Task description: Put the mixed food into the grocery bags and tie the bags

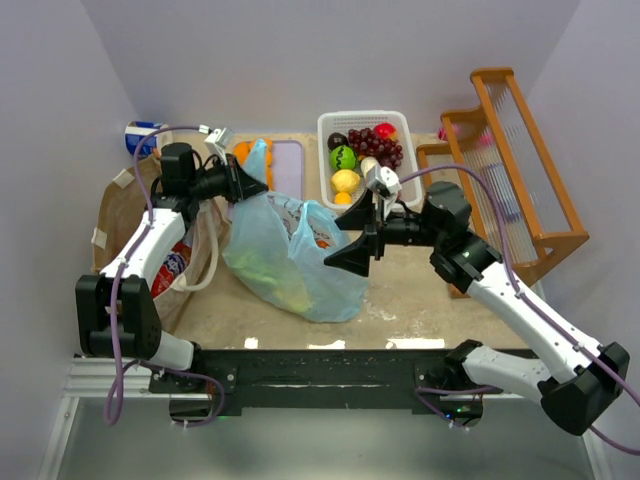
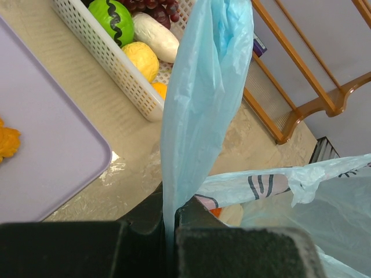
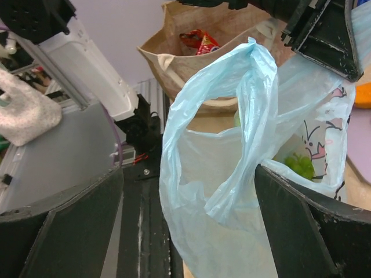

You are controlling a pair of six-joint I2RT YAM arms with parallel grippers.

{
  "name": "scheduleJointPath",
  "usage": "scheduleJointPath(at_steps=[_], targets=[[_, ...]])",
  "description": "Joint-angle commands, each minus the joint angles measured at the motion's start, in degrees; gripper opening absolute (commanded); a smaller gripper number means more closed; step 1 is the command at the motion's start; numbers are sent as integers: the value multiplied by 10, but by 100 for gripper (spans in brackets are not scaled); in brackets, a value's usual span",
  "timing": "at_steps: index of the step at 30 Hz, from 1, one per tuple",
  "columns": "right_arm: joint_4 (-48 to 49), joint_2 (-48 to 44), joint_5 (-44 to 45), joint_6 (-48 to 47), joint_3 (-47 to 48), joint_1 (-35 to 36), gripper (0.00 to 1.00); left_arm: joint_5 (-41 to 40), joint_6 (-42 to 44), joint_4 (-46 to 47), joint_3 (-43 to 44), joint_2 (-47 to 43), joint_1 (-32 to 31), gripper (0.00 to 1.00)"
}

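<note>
The light-blue plastic bag [image 1: 290, 250] stands mid-table with green food [image 3: 298, 165] inside. My left gripper [image 2: 171, 231] is shut on one bag handle [image 2: 203, 104], pulled up at the bag's far left [image 1: 250, 185]. My right gripper [image 1: 355, 245] is open at the bag's right side. In the right wrist view the other handle loop [image 3: 249, 116] hangs loose between its wide-apart fingers [image 3: 188, 220]. The brown paper bag [image 1: 140, 215] stands at the left. More mixed food lies in the white basket [image 1: 405, 185]: a green melon [image 1: 342, 157], a yellow piece [image 1: 345, 181] and grapes [image 1: 375, 145].
A lilac board [image 1: 287, 165] with orange slabs [image 1: 243, 152] lies behind the blue bag. A wooden rack [image 1: 510, 170] fills the right side of the table. A blue can [image 1: 140, 135] sits in the far left corner.
</note>
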Motion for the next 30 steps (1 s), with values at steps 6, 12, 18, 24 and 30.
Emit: scheduleJointPath(at_steps=[6,12,18,24,30], targets=[[-72,-15,213,-54,37,70,99,5,-6,21,-4,-10,3,0],[-83,-11,284,-72,43,114,99,2,-6,20,-4,-9,3,0],[-78,5,327,-74,46,139,98,1,-5,19,-4,-8,3,0],[-83,26,380,-74,64,164,96,0,-3,18,-4,-8,2,0],[-72,50,402,-63,66,174,56,-3,0,16,-4,-8,-4,0]])
